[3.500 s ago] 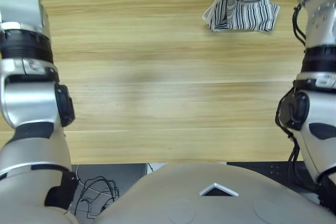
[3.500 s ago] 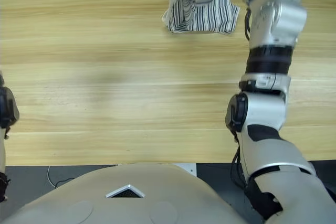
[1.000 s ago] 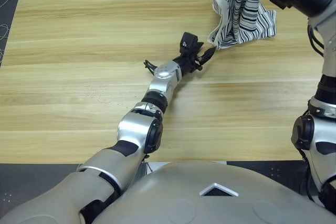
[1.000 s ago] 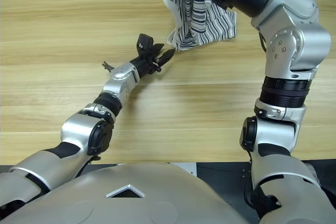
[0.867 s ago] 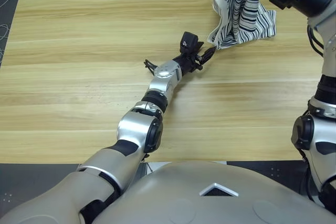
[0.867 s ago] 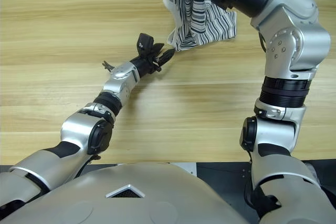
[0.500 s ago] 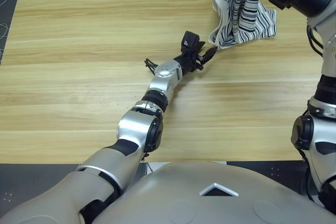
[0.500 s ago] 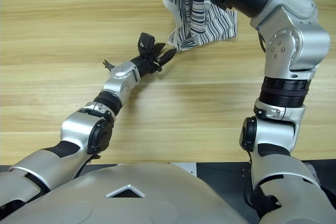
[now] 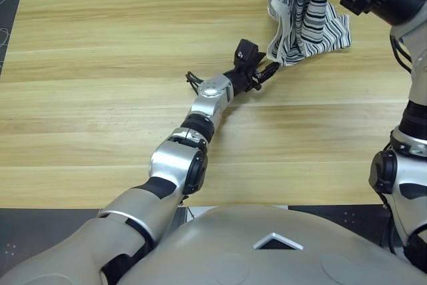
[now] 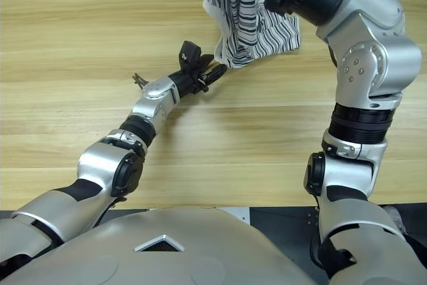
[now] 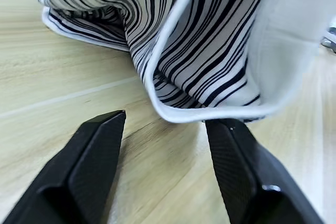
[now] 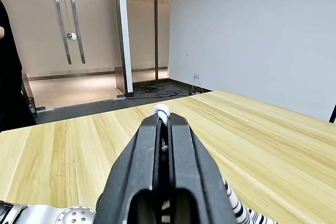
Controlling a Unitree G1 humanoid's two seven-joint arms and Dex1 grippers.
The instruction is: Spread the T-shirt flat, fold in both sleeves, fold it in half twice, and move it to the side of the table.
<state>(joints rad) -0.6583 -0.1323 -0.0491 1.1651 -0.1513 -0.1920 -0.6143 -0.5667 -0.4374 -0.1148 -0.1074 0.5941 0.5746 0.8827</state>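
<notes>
Right gripper (image 12: 164,115) is pinched tight on the T-shirt (image 9: 308,11); it hangs lengthwise straight down, bottom hem bunched on the table (image 9: 100,45), far right side; left gripper (image 11: 169,121) has its 2 fingers spread, low at that hem; loads of bare wood to the left.

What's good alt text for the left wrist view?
The left gripper has its two black fingers open on either side of the white-hemmed lower edge of a black-and-white striped T-shirt, not yet closed on it. The cloth hangs in folds over a light wooden table.
</notes>
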